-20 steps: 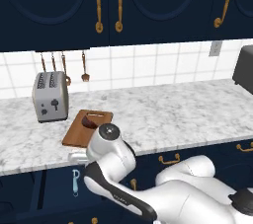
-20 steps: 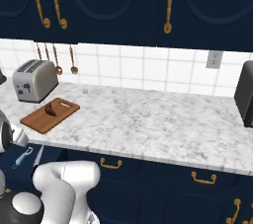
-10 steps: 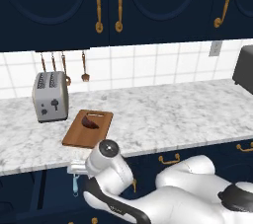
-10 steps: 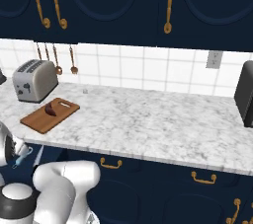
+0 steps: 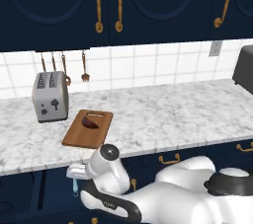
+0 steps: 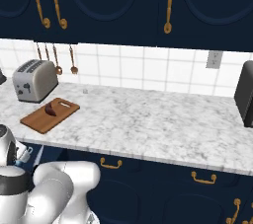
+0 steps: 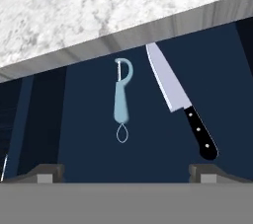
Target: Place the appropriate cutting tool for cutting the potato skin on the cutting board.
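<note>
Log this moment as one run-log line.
phase: reaching | gripper: open above peeler | knife: beside | potato: on cutting board

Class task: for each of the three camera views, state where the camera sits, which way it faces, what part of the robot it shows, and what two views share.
Left base view: behind the arm's left, facing the counter; arm at lower right.
Right base view: behind its right, same counter; arm at lower left.
Hand view: on the hand, facing the peeler and knife in the drawer; gripper fingertips at bottom.
Both base views share the cutting board, potato and toaster.
</note>
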{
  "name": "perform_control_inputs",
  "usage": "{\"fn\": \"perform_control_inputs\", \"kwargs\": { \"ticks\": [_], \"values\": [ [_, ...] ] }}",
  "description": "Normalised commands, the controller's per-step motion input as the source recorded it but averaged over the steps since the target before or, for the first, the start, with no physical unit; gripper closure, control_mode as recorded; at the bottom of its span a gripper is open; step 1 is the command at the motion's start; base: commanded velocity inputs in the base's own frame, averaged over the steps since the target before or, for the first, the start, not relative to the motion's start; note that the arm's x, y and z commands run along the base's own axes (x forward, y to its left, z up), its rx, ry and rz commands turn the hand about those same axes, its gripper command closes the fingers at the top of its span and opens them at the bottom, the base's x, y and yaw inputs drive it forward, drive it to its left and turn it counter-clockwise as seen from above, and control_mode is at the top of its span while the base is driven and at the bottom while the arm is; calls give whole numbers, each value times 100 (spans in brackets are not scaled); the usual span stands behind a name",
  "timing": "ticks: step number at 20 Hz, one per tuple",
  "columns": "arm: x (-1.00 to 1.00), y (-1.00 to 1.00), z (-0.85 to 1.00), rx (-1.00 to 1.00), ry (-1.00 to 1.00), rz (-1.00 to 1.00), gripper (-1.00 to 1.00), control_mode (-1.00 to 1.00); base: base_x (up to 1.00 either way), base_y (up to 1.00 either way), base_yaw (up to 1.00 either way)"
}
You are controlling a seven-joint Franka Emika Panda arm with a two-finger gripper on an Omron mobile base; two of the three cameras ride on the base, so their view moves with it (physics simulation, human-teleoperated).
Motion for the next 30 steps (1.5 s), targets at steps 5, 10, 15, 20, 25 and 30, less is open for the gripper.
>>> {"fn": "perform_control_inputs", "kwargs": {
  "ticks": [5, 10, 15, 20, 25, 30],
  "values": [
    [33, 1, -10, 0, 18, 0, -100, -100, 0, 0, 0],
    [19, 20, 0, 0, 0, 0, -100, -100, 0, 0, 0],
    [7, 15, 0, 0, 0, 3, -100, -100, 0, 0, 0],
    [0, 3, -1, -4, -13, 19, -100, -100, 0, 0, 0],
    [0, 0, 0, -5, -14, 19, -100, -100, 0, 0, 0],
    [0, -1, 0, 0, 0, 0, -100, -100, 0, 0, 0]
  ]
}}
